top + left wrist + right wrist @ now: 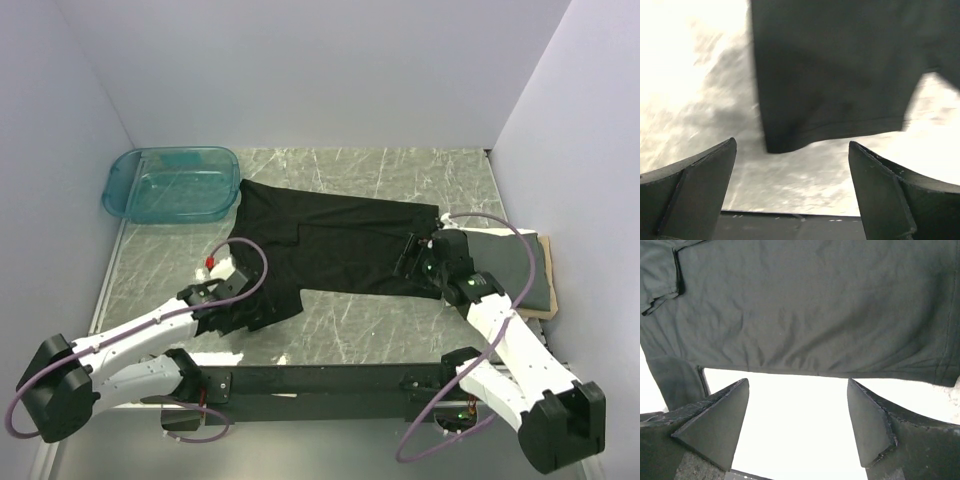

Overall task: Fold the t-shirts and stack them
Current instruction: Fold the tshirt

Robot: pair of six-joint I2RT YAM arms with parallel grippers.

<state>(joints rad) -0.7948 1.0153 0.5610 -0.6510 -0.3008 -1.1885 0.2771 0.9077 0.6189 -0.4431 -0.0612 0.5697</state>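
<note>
You see: black shirt point(330, 250) mid-worktop | dark grey shirt point(512, 265) on tan board point(550, 275), your right edge | clear teal tub point(175, 185), far-left corner | worktop point(400, 330) grey-green, white marble veins | arms point(130, 342) white, purple cables point(263, 268)

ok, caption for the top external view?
Left pincer and right pincer at opposite ends of a black t-shirt spread on the marble table; folded dark grey t-shirt on the tan board.
</note>
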